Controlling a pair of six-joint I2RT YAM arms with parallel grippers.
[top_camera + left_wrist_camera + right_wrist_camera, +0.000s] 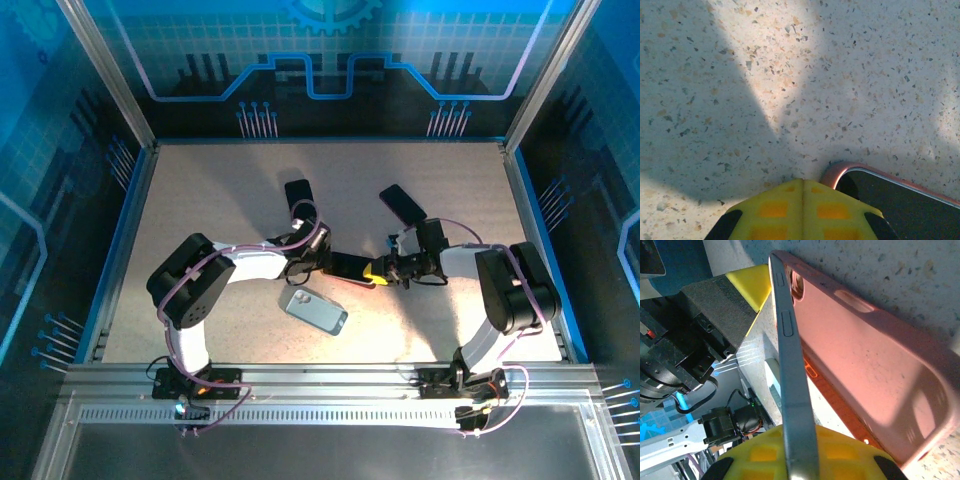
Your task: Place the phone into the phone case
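The right claw (380, 270) is clenched on the phone (350, 267): in its wrist view the phone's thin grey side, with two buttons, runs straight up between the yellow fingers (765, 452), and the pink case lies open beneath it. The left claw (327, 263) is clenched too, gripping nothing; its wrist view shows the two yellow pads (772, 210) pressed together with the case's rounded pink corner just beside them, dark glass inside the rim. Whether that claw touches the phone I cannot tell. From above, the phone hangs between the two claws at mid-table as a dark slab, its colour lost. Another case (315, 310), grey-blue with a camera cut-out at its left end, lies flat and slantwise on the table just on the near side of the claws, close to the phone but apart from it. Speckled table with two other dark phones on it stretches from the claws to the far wall (320, 110) and out to the blue rails (120, 240) on either side; toward the arm bases the room is tighter, with the grey-blue case lying between the two forearms. The right wrist view alone gives the pink case's inside, its round lens hole and curved band at the far end, plus the left claw's black body and one yellow tip by the phone's far corner.
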